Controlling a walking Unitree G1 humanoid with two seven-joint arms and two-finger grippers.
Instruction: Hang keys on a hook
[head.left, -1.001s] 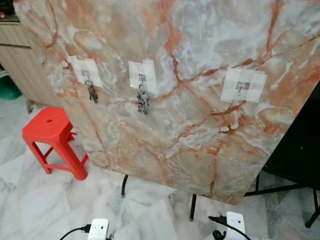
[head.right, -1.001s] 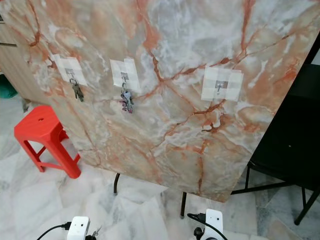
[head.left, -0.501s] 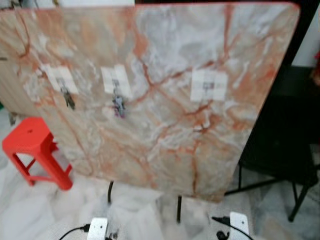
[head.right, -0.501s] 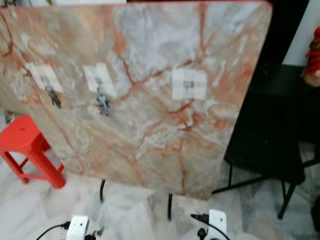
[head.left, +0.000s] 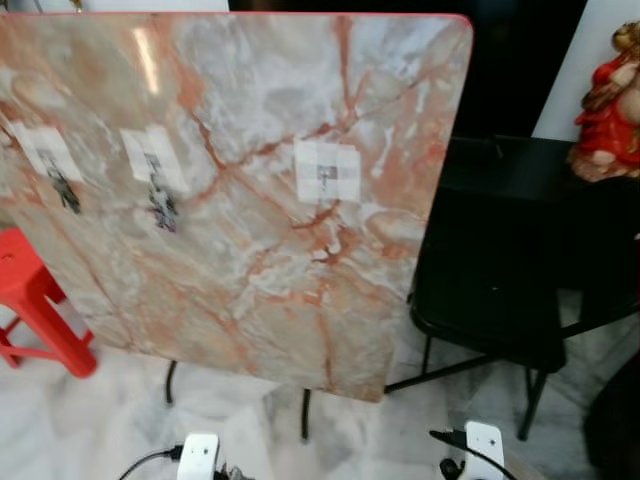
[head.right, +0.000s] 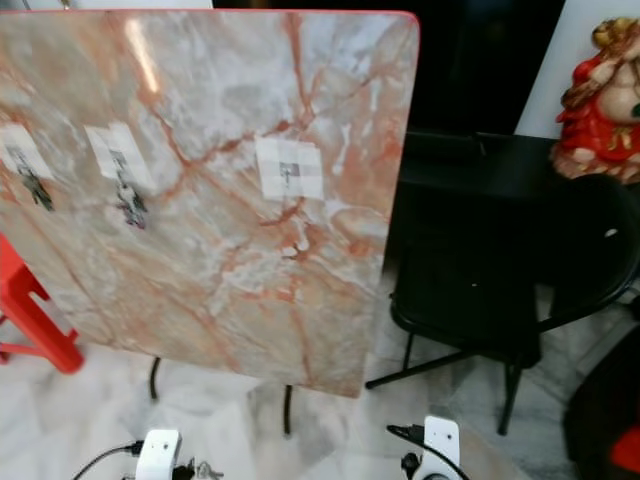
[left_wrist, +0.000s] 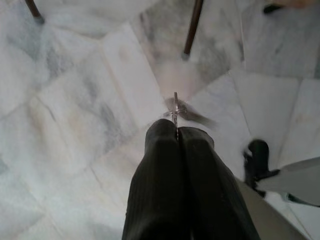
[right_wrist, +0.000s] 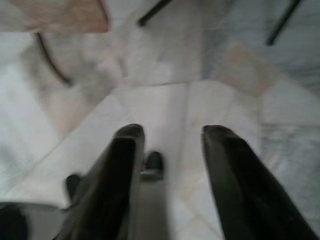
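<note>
1. A marble-patterned board (head.left: 250, 200) stands upright on thin dark legs over a pale marble floor (head.left: 100, 420), taking up the left and middle of the head views.
2. Three white adhesive patches sit in a row across the board's upper half. The right hook (head.left: 327, 172), at about 3 o'clock from the other two, carries nothing.
3. The middle hook (head.left: 152, 160) holds a small bunch of keys (head.left: 163, 208) that dangles just below it. The left hook (head.left: 45, 152), at 9 o'clock from the middle one, holds another dark key bunch (head.left: 66, 193).
4. A red plastic stool (head.left: 35, 320) stands on the floor at about 8 o'clock from the board, partly behind its lower left edge.
5. A black chair (head.left: 500, 290) stands at 3 o'clock from the board, close beside its right edge. A red and gold figurine (head.left: 608, 100) rests at about 1 o'clock from the chair.
6. The left gripper (left_wrist: 176, 131) hangs low over the floor with its two black fingers pressed together, pinching a thin metal key ring (left_wrist: 175, 107) that sticks out at 12 o'clock from the fingertips. The blurred keys spread just beyond the tips.
7. The right gripper (right_wrist: 170, 132) hangs low over the floor tiles with its fingers spread apart and nothing between them.
8. Both arms show in the head view as white wrist housings at 6 o'clock, the left arm (head.left: 197, 457) and the right arm (head.left: 482, 448).
</note>
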